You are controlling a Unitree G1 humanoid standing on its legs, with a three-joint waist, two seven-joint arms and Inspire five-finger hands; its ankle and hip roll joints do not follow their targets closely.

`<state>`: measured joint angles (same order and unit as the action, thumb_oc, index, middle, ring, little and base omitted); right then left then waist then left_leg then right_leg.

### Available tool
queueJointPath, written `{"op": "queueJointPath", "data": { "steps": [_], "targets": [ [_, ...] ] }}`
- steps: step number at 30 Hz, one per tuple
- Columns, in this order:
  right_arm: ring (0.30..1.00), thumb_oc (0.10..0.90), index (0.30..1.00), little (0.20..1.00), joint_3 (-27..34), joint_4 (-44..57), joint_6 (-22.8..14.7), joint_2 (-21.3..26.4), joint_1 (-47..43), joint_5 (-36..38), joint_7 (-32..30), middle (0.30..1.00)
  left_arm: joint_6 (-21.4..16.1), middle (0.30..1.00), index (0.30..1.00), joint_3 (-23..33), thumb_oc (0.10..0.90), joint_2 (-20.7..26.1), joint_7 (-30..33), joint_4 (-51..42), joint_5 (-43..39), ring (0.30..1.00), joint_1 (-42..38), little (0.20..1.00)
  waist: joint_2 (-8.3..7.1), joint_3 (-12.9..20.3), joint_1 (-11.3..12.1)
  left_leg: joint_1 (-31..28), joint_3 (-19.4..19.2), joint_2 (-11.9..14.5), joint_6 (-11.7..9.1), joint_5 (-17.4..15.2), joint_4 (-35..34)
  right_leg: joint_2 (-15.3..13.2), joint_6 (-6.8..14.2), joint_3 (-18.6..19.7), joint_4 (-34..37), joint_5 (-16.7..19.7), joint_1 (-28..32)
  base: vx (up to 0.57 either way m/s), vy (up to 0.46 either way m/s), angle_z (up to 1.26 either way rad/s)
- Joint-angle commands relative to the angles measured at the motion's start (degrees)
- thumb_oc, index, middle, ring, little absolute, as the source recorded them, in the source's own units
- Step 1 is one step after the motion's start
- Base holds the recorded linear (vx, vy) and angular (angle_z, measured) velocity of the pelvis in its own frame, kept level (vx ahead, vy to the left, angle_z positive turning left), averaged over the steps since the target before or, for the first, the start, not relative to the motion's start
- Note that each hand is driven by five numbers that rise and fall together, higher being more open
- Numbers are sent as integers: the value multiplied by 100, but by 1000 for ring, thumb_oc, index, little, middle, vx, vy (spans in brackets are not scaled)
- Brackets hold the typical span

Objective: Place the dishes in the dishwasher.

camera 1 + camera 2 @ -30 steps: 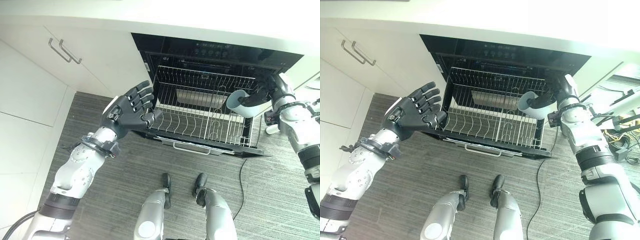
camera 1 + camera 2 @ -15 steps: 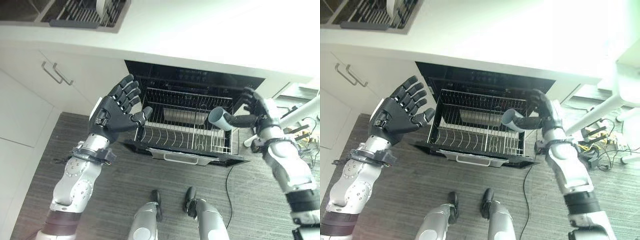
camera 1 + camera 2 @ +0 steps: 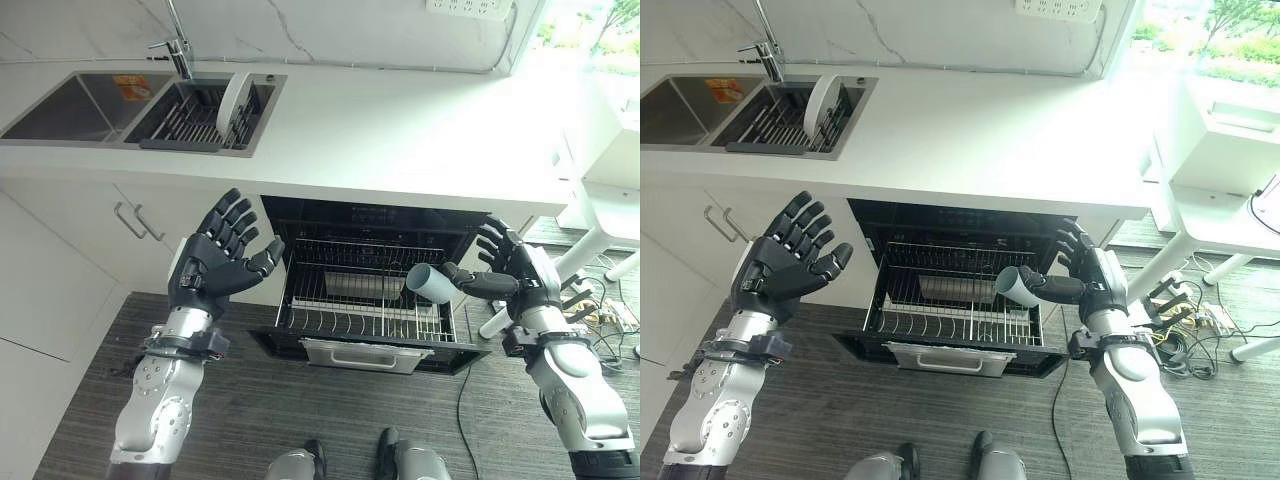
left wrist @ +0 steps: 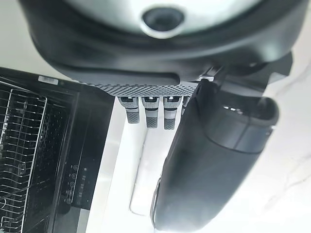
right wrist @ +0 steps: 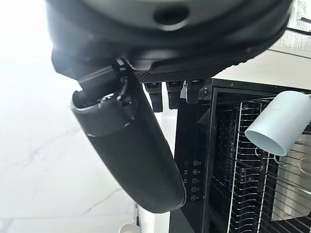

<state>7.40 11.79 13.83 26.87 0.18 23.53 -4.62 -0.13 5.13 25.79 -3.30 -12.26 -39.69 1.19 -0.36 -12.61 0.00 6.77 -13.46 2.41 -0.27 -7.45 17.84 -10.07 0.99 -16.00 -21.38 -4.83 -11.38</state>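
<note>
A light blue cup [image 3: 428, 283] lies tilted at the right end of the pulled-out wire rack [image 3: 340, 322] of the open dishwasher [image 3: 370, 215]. My right hand [image 3: 522, 286] hovers open just right of the cup, its thumb pointing toward it. The right wrist view shows the cup [image 5: 277, 121] apart from the thumb [image 5: 131, 145]. My left hand [image 3: 215, 268] is raised open at the dishwasher's left, holding nothing, fingers [image 4: 148, 112] straight. A white plate [image 3: 232, 100] stands on edge in the sink's dish rack.
A white countertop [image 3: 400, 130] runs above the dishwasher, with a double sink [image 3: 60, 105] and a faucet [image 3: 178, 45] at its left. Cabinet handles [image 3: 130, 220] are left of the dishwasher. White furniture legs [image 3: 575, 262] and cables [image 3: 600, 312] stand at the right.
The whole picture has shifted as the camera rose, bringing the counter and sink into view. Both hands stay raised and open; the right hand now stands a little farther from the cup.
</note>
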Motion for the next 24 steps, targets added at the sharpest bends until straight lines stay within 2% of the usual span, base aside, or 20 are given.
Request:
{"op": "queueJointPath", "data": {
  "steps": [1,5,7,8,10,11,13,14,17,19,21,23,24],
  "targets": [
    [900,800,900,900,398,562,-828,96,-294,-13,94,900,-443,900,900,453,800,224,-425,-673,-35,900,-86,900,-109,406,-71,-190,246,244,-334,-556,-65,-572,1148,180,419,-169,619,27,157,3],
    [900,800,900,900,449,580,-1071,-4,-231,30,-8,900,-258,900,900,509,800,356,-675,-628,-77,900,-70,900,-152,360,-113,-168,265,56,-238,-601,-65,-732,1224,93,419,474,610,27,152,2],
    [900,800,900,900,380,524,-1244,-26,-276,16,129,900,-295,900,900,576,800,444,-647,-578,-88,900,-41,900,-115,339,-25,-190,151,88,-176,-666,-65,-716,1203,-321,419,569,835,8,173,1],
    [900,800,900,900,355,493,-1308,-10,-295,-3,158,900,-308,900,900,608,800,469,-644,-566,-138,900,-31,900,-89,323,-2,-193,125,116,-141,-671,-65,-576,1160,-417,419,500,943,3,155,-23],
    [900,800,900,900,325,449,-1348,63,-330,-32,153,900,-330,900,900,640,800,521,-647,-534,-295,900,-43,900,-49,285,-53,-161,176,113,-54,-642,-65,-110,1050,-267,419,262,1022,2,74,-54],
    [900,800,900,900,339,422,-1302,192,-350,126,119,900,-312,900,900,593,800,552,-638,-498,-426,900,-113,900,-61,281,-173,-167,340,-34,1,-655,-65,445,908,257,419,14,1061,21,38,-47],
    [900,800,900,900,391,453,-1318,275,-389,415,227,900,-310,900,900,525,800,502,-644,-479,-462,900,-203,900,-87,322,-254,-113,491,-186,25,-579,-65,892,717,564,419,-82,1017,44,-6,27],
    [900,800,900,900,420,532,-1391,235,-379,544,335,900,-370,900,900,468,800,415,-647,-472,-339,900,-224,900,-125,338,-247,-134,483,-269,50,-606,-65,862,701,438,419,-52,982,53,-59,63],
    [900,800,900,900,586,735,-1521,236,-222,684,440,900,-421,900,900,500,800,227,-717,-503,-284,900,-102,900,-134,420,-234,-193,432,-267,41,-602,-65,867,559,380,419,-439,1028,73,-120,23],
    [900,800,900,900,594,817,-1515,223,-226,722,418,900,-423,900,900,522,800,180,-734,-513,-312,900,-54,900,-79,479,-224,-297,362,-226,37,-635,-65,900,477,356,419,-648,1022,69,-93,11],
    [900,800,900,900,572,849,-1522,236,-277,651,353,900,-433,900,900,476,800,120,-689,-545,-270,900,-68,900,-2,490,-235,-419,128,-152,-56,-539,-65,937,383,380,419,-808,1056,52,-49,-1],
    [900,800,900,900,588,887,-1575,332,-300,539,236,900,-401,900,900,388,800,45,-624,-647,-306,900,-139,900,-69,363,-189,-414,-180,-90,-356,42,-65,779,330,404,419,-786,1189,17,-40,4],
    [900,800,900,900,634,921,-1583,375,-311,536,202,900,-366,900,900,379,800,16,-615,-705,-311,900,-155,900,-135,300,-175,-370,-317,90,-509,380,-65,678,303,371,419,-767,1234,-28,-1,13]
  ]
}}
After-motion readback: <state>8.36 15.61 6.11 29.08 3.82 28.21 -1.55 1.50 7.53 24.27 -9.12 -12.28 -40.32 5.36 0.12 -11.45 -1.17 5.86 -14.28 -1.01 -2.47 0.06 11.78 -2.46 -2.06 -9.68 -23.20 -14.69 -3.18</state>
